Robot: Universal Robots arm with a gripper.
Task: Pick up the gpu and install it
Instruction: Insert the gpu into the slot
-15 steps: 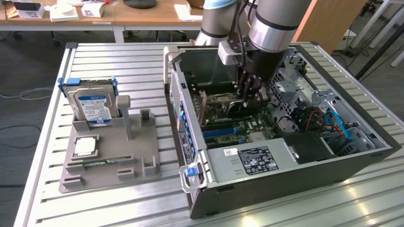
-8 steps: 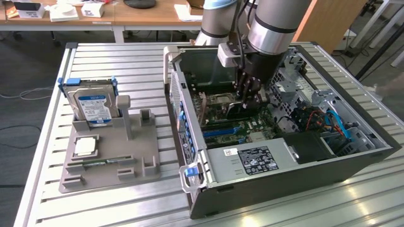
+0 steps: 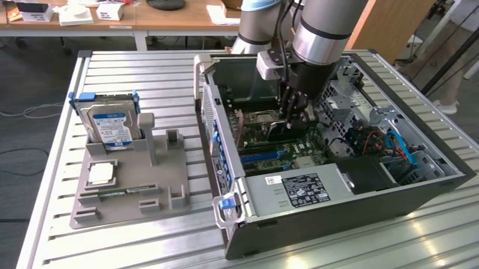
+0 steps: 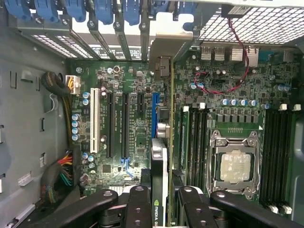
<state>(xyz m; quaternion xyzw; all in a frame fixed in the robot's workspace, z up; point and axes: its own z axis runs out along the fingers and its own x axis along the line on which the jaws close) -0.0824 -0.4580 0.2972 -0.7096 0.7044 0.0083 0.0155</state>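
Note:
The gpu point(image 4: 160, 156) is seen edge-on between my fingers point(image 4: 137, 204), a thin card with a green-and-white label near the grip and its silvery bracket point(image 4: 161, 57) at the far end by the case's slot openings. My gripper point(image 4: 161, 209) is shut on it. The card hangs just above the motherboard point(image 4: 128, 76), lined up along the blue expansion slot point(image 4: 155, 107). In the exterior view my gripper point(image 3: 292, 120) reaches down inside the open computer case point(image 3: 337, 218), with the dark gpu point(image 3: 283, 132) below the fingers.
A grey fixture point(image 3: 127, 207) on the exterior view's left holds a silver hard drive point(image 3: 111, 126), a processor chip point(image 3: 101, 174) and a memory stick point(image 3: 120, 192). Inside the case sit the processor socket point(image 4: 235, 164), a power supply point(image 3: 299, 190) and cable bundles point(image 4: 59, 175).

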